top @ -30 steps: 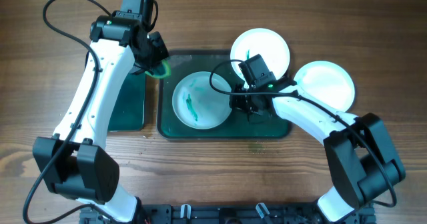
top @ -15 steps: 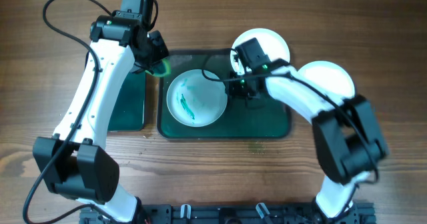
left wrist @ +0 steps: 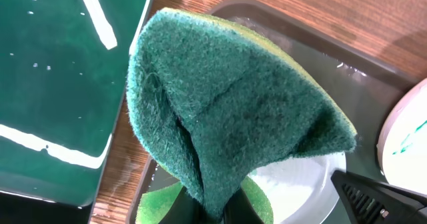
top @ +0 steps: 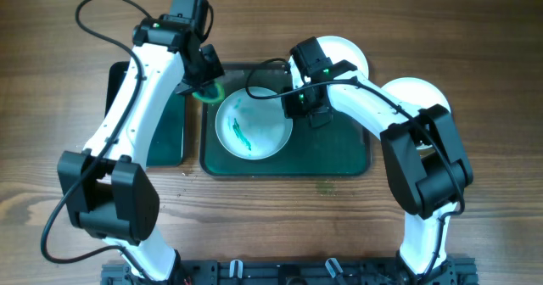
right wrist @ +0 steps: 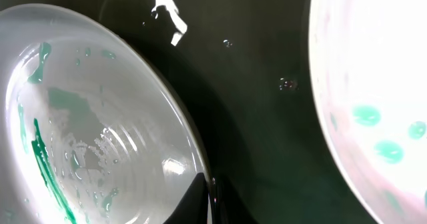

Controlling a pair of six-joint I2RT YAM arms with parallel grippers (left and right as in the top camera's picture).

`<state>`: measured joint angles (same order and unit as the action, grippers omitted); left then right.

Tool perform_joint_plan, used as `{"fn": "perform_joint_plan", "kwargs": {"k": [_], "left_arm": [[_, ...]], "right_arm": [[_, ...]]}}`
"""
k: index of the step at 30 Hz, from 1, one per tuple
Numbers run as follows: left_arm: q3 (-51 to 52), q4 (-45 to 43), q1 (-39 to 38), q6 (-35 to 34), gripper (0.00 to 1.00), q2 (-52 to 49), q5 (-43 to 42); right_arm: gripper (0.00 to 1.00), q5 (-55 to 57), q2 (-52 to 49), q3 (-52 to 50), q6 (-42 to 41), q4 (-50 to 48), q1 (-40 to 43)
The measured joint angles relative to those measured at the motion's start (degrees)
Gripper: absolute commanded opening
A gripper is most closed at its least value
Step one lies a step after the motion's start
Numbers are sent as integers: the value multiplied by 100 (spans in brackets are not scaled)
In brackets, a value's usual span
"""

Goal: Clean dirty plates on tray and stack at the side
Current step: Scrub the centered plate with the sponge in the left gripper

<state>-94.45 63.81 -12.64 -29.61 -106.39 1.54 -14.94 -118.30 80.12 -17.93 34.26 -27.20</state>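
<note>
A white plate (top: 253, 125) smeared with green streaks lies on the left half of the dark green tray (top: 339, 153). My right gripper (top: 297, 107) is shut on its right rim; the right wrist view shows the fingers (right wrist: 205, 201) pinching that rim of the plate (right wrist: 87, 117). My left gripper (top: 206, 86) is shut on a green sponge (left wrist: 233, 117) and holds it just above the plate's upper left edge (left wrist: 300, 184). A second plate (top: 339, 54) with green spots sits at the tray's far right corner and also shows in the right wrist view (right wrist: 373, 104). A third, bluish plate (top: 420, 107) lies on the table right of the tray.
A smaller narrow green tray (top: 161, 124) lies left of the big tray, under my left arm, and shows in the left wrist view (left wrist: 60, 84). A black cable (top: 263, 75) loops over the big tray's far edge. Bare wooden table surrounds everything.
My right gripper moved toward the tray's far side along the plate's rim and the plate hardly moved. My left arm lowered the sponge slightly, toward the plate.
</note>
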Motion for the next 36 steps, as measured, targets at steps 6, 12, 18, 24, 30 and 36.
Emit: {"fn": "perform_joint_plan", "kwargs": {"k": [6,12,18,24,30,36], "left_arm": [[0,0,-61,0,4,-146,-2],[0,0,-61,0,4,-184,-20],[0,0,-61,0,4,-184,-20],[0,0,-61,0,4,-184,-22],[7,-7,-61,0,4,-184,-20],[485,-481,-103,2,4,-184,-31]], "right_arm": [[4,-2,0,0,-264,103,-151],[21,2,-4,-2,-960,116,-201],[14,-2,-76,-4,-1403,136,-201],[4,-11,-79,-11,-1576,131,-203],[4,-2,-79,-13,-1703,131,-201],[4,-4,-79,-13,-1742,129,-201]]}}
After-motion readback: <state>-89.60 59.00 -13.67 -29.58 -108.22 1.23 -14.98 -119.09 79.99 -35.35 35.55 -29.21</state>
